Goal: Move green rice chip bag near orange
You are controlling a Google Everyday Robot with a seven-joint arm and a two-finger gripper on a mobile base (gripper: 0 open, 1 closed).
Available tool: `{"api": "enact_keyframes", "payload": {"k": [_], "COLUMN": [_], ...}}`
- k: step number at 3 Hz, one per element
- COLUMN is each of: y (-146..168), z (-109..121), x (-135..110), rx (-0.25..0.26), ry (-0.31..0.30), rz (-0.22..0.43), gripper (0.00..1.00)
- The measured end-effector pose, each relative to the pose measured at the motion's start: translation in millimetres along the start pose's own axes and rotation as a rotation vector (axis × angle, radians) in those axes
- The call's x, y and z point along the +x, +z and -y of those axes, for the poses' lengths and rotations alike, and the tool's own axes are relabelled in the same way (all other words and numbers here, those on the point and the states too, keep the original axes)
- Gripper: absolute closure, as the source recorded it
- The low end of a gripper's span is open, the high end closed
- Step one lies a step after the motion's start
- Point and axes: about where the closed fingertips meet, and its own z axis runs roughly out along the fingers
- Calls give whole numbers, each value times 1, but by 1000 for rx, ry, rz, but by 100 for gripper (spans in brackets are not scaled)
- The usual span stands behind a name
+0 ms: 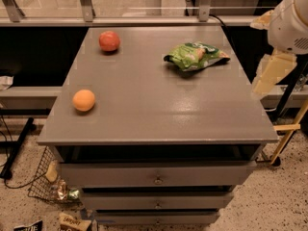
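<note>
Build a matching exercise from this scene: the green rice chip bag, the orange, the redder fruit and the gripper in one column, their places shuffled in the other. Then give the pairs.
Things:
1. green rice chip bag
2. orange
3. red-orange fruit
4. gripper

Places:
A. near left part of the cabinet top
B. beyond the cabinet top's right edge, in the air
C. far right part of the cabinet top
D. far left part of the cabinet top

Pairs: 1-C, 2-A, 3-D, 4-B
</note>
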Motion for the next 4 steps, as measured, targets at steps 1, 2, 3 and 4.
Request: {"api": "enact_keyframes", "payload": {"k": [1, 2, 3, 4], "y": [0, 18, 44, 77], "z": [-2, 8, 26, 40], "x": [0, -19, -41, -65], "rx": [-7, 8, 40, 68], "ry": [0, -59, -152, -237], "rz": [-2, 36, 86, 98], "gripper": [0, 0, 0, 0]}}
